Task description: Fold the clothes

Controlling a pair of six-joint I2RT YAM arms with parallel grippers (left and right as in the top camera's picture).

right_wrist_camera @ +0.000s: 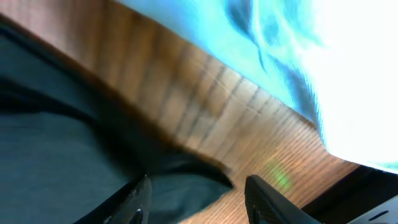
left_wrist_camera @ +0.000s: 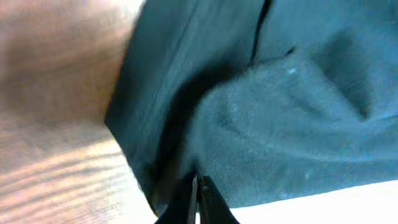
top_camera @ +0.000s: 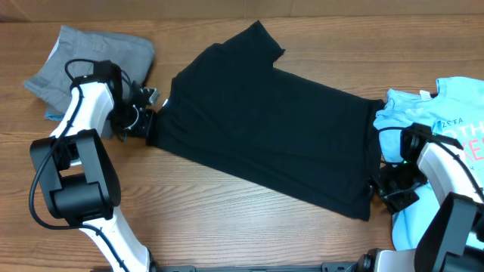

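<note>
My job is already under way. The plain black short-sleeved T-shirt [top_camera: 265,128] lies spread out on a slant across the middle of the brown wooden counter [top_camera: 227,227], and I see no neat fold in it yet. A neatly folded grey garment lies on a stack at the far left, and the light blue printed tee [top_camera: 454,113] is bunched up at the right, so that one waits to be folded too. My left hand [top_camera: 147,125] is pinched shut at the shirt's left edge, and it looks like a bit of the cloth is caught between its fingers. My right hand [top_camera: 382,190] is about half open, with the shirt's lower right corner lying between its fingers, not grabbed. The blue tee sits right against the shirt's right edge, just beside my right hand, so that side is tight. The folded stack is near my left arm. The near side of the counter is bare wood, so I think there is good room there to flip a side over.
</note>
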